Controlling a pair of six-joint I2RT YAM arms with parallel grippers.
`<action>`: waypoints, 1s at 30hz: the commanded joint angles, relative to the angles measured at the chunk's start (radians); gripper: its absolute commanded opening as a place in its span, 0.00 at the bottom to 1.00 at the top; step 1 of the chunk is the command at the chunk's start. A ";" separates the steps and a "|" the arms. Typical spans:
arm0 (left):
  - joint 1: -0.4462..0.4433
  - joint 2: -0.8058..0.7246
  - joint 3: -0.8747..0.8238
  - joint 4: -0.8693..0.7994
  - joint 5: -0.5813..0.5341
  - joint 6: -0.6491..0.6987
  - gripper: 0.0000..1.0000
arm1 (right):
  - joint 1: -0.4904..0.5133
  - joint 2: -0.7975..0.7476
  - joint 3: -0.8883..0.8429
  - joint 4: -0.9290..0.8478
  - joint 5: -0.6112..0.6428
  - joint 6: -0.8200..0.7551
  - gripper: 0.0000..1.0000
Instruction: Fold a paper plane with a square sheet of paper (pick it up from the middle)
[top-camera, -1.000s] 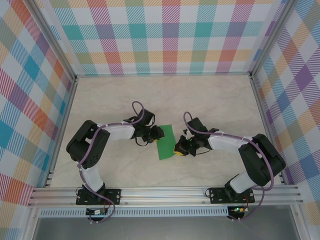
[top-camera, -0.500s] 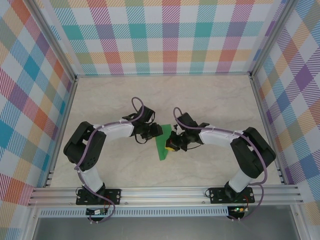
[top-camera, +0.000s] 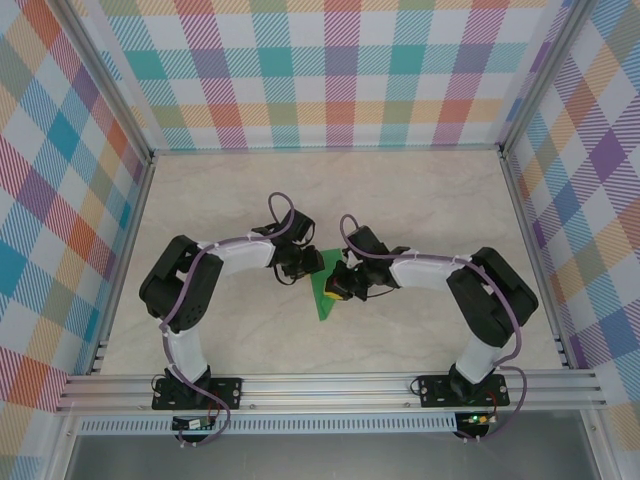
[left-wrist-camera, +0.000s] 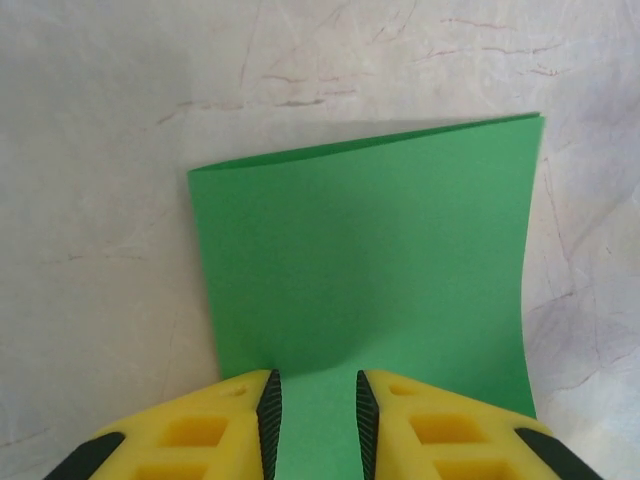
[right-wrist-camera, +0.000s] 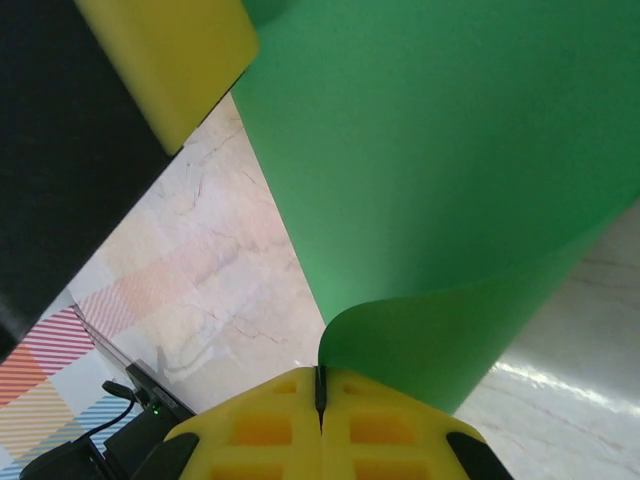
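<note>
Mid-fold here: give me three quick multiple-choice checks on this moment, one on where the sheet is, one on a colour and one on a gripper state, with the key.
1. Where on the table is the square sheet of paper?
A. Against the back wall
B. Between the left gripper and the right gripper
C. On the near rail

2. What colour are the right gripper's fingers?
A. Yellow
B. Blue
C. White

3. How do the right gripper's jaws stand?
A. Wide open over bare table
B. Shut on a curled-up edge of the sheet
C. Shut on nothing

Key:
1 B: in the top view the green paper lies in the gap between the two arms' tips.
2 A: the right wrist view shows yellow fingers.
3 B: the jaws meet, with the paper's curl pinched between them.
</note>
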 joint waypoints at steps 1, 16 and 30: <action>-0.003 0.023 0.017 -0.058 -0.009 0.002 0.28 | 0.010 0.023 0.008 0.060 0.014 0.026 0.00; -0.003 0.035 0.018 -0.063 -0.009 -0.005 0.28 | 0.019 0.052 0.006 0.108 0.090 0.051 0.00; -0.003 0.037 0.019 -0.069 -0.004 -0.005 0.28 | 0.026 0.093 0.022 0.115 0.055 0.039 0.00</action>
